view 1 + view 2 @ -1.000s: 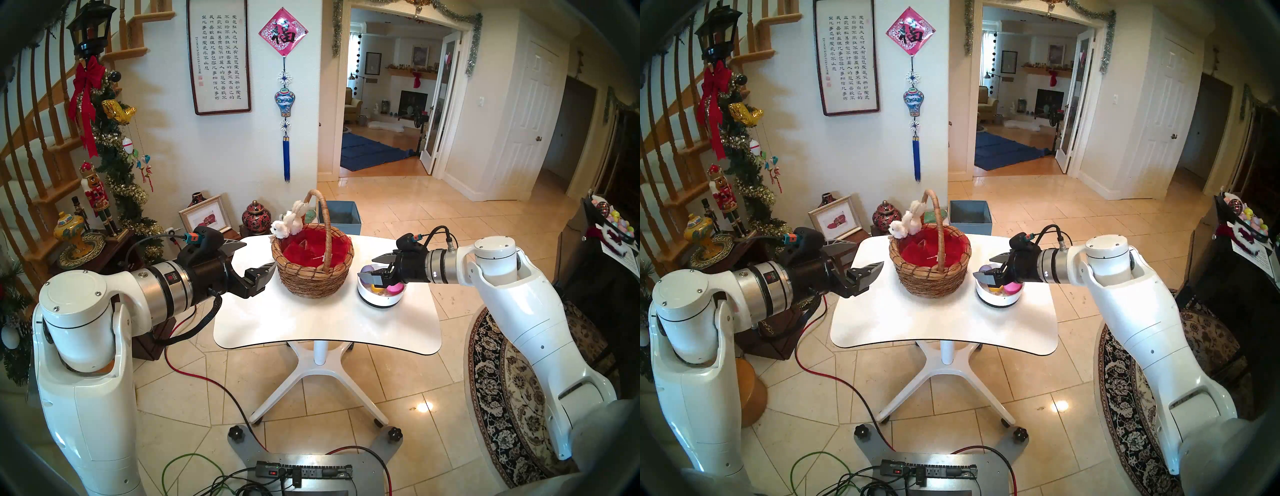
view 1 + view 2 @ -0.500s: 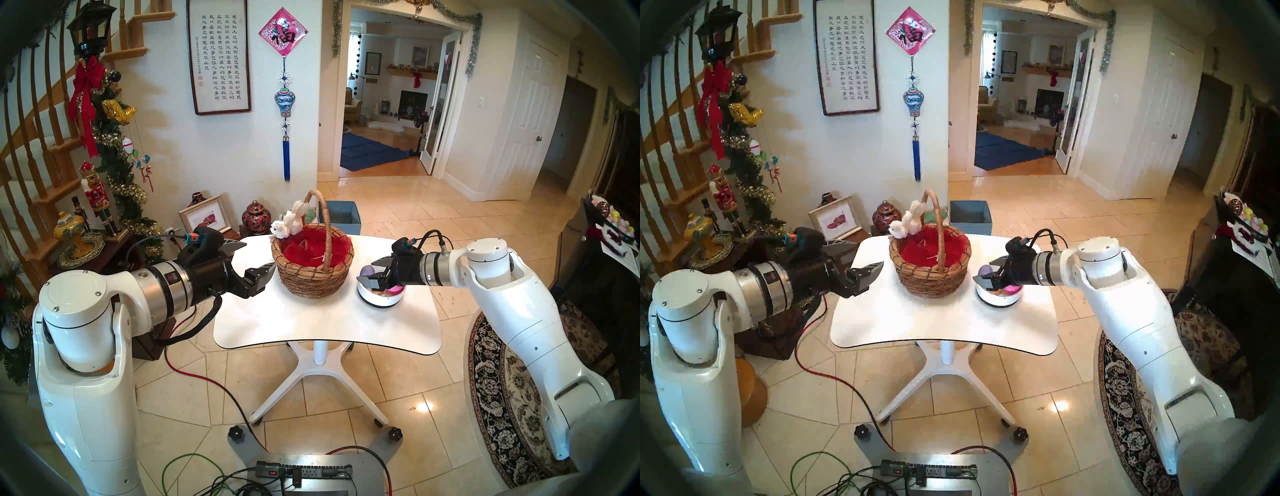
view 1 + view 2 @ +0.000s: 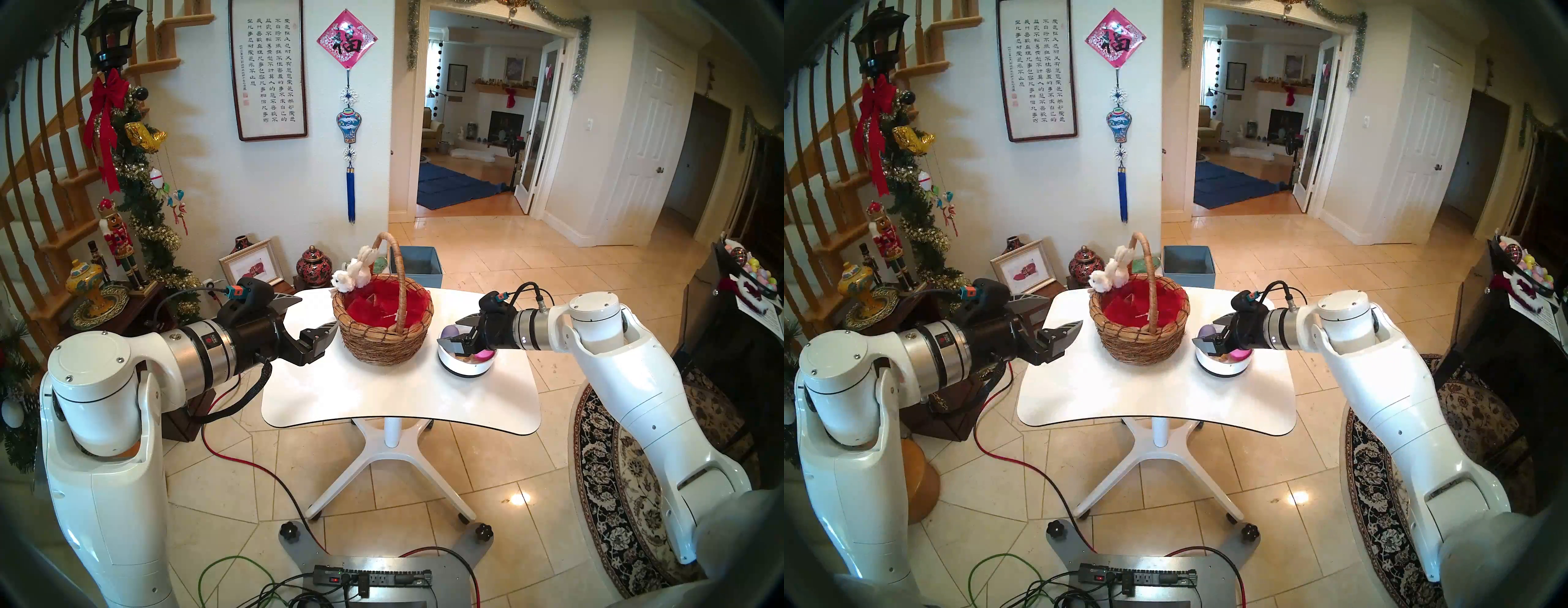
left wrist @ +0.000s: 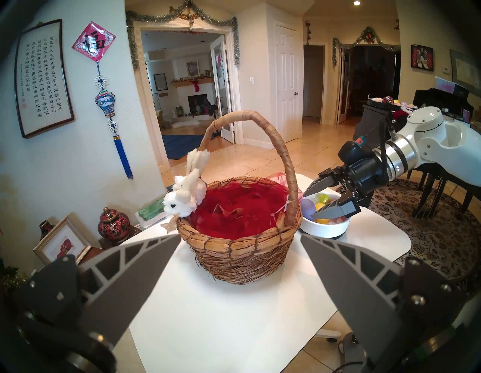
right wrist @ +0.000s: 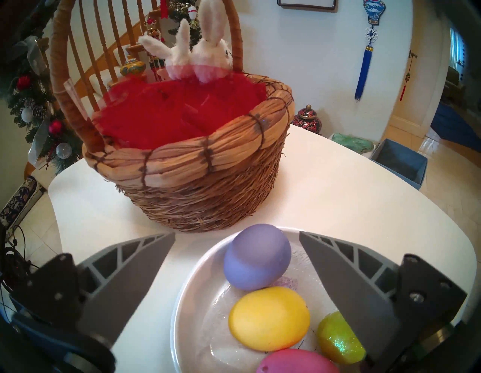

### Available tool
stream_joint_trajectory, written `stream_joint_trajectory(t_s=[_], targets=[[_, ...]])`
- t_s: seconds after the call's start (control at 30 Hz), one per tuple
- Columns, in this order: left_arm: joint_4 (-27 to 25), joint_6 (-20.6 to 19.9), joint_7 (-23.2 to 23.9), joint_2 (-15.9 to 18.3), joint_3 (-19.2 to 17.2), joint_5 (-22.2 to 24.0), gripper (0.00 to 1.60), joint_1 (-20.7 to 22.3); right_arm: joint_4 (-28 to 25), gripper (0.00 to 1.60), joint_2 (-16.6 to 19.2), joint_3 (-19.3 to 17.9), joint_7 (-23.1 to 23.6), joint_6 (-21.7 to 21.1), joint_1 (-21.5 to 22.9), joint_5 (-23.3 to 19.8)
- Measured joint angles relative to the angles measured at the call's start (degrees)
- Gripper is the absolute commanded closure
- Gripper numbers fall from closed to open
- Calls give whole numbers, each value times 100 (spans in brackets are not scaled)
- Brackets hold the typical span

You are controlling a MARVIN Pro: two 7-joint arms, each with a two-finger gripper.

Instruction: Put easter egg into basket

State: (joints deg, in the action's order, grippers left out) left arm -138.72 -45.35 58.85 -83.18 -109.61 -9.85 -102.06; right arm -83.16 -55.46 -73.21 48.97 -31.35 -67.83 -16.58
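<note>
The wicker basket with red lining, a tall handle and a white plush bunny stands mid-table; it also shows in the left wrist view and the right wrist view. A white bowl to its right holds several easter eggs: purple, yellow, glittery green and pink. My right gripper is open low over the bowl, and its fingers straddle the purple egg without gripping it. My left gripper is open and empty, just left of the basket.
The white table has a curved front edge. A blue square box sits on the floor behind it. A dark side table with vases and a framed picture stands to the left. Cables and a power strip lie on the robot's base in front.
My right gripper dropped lower and moved a little left over the bowl, closing in around the purple egg, then held nearly still. The left arm and the basket have not moved.
</note>
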Motion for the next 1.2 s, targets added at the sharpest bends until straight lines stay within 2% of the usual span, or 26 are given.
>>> stream_joint_trajectory(t_s=[0.83,0.93,1.1,1.2], targets=[[0,0,0,0,0,0,0,0,-7,0,0,-6,-102,-115,-12,12],[0,0,0,0,0,0,0,0,-8,4,1,-6,-122,-114,-17,12],[0,0,0,0,0,0,0,0,-7,0,1,-3,-162,-114,-28,12],[0,0,0,0,0,0,0,0,-6,6,1,0,-178,-115,-32,11]])
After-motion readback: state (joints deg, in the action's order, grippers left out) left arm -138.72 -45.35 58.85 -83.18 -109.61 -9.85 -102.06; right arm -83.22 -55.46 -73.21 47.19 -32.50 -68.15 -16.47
